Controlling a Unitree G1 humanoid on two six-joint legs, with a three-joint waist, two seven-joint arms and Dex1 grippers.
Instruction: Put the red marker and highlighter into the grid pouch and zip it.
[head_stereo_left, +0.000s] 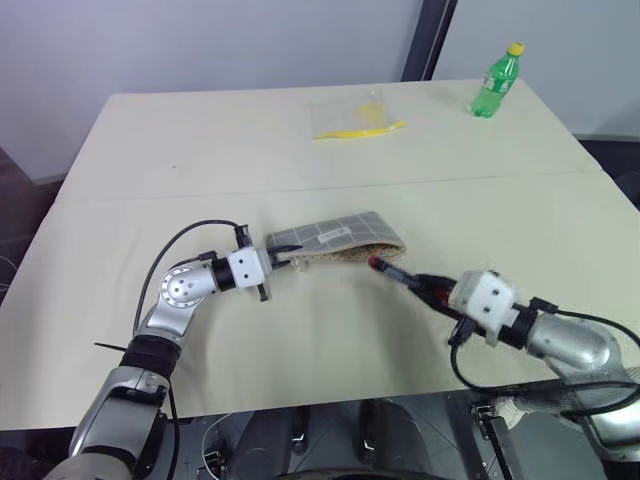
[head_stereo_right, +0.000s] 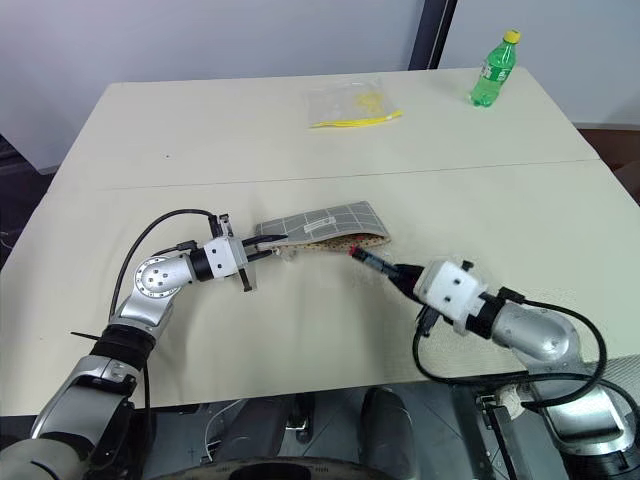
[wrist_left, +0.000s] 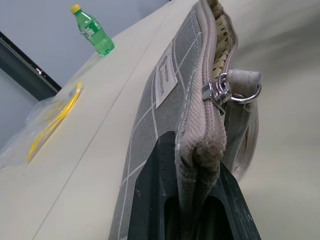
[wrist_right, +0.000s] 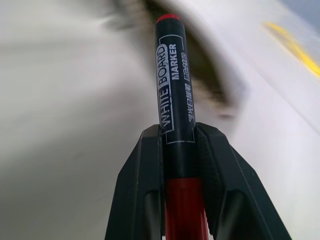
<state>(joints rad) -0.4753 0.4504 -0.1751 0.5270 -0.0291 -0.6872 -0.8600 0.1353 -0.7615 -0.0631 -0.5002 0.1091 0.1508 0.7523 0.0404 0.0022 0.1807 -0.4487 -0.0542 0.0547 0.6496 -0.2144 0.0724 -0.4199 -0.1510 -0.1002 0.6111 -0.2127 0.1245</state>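
My right claw (head_stereo_left: 432, 292) squeezes the marker (head_stereo_left: 392, 271), a smooth black stick. Its tip points at the pouch (head_stereo_left: 335, 240) mouth, just beside it. My left claw (wrist_left: 195, 200) pinches the pouch's soft grey end, holding it steady. The mouth looks open, I think. The highlighter may be inside already.

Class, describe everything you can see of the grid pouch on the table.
The grid pouch is flat grey fabric with white grid lines, a small white label and a beige zipper with a metal pull. It lies on the cream table, its mouth open toward the red marker. The left gripper pinches its near end, lifting that edge slightly. Nothing else touches it.
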